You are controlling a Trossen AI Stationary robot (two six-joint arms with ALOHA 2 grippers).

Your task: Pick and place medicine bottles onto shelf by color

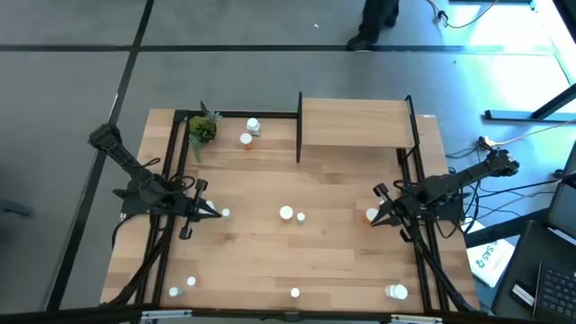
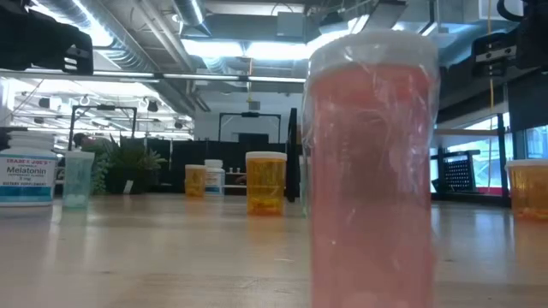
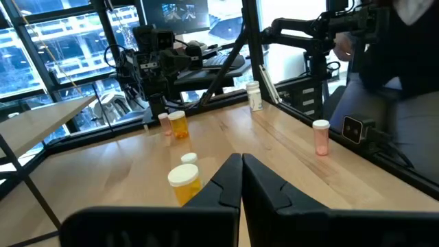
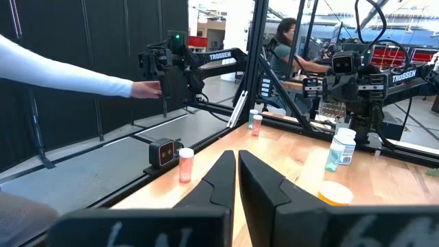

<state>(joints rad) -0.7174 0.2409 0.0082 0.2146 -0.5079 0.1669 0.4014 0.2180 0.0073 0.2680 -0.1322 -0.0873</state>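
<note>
Grippers, two, mine. Left gripper [image 1: 219, 213]: fingers pressed together, holding nothing, well above the table's [image 1: 270, 261] left side. Right gripper [image 1: 372, 219]: fingers nearly touching, nothing between them, at the right side, an orange bottle [image 1: 372, 213] just beside the tip. Shelf [image 1: 355, 121]: at the far edge, bare on top. Bottles: scattered over the table; body colours mostly too small to tell from above. Pink bottle [image 2: 372, 171]: fills the low view, base cut off, hiding what lies behind.
</note>
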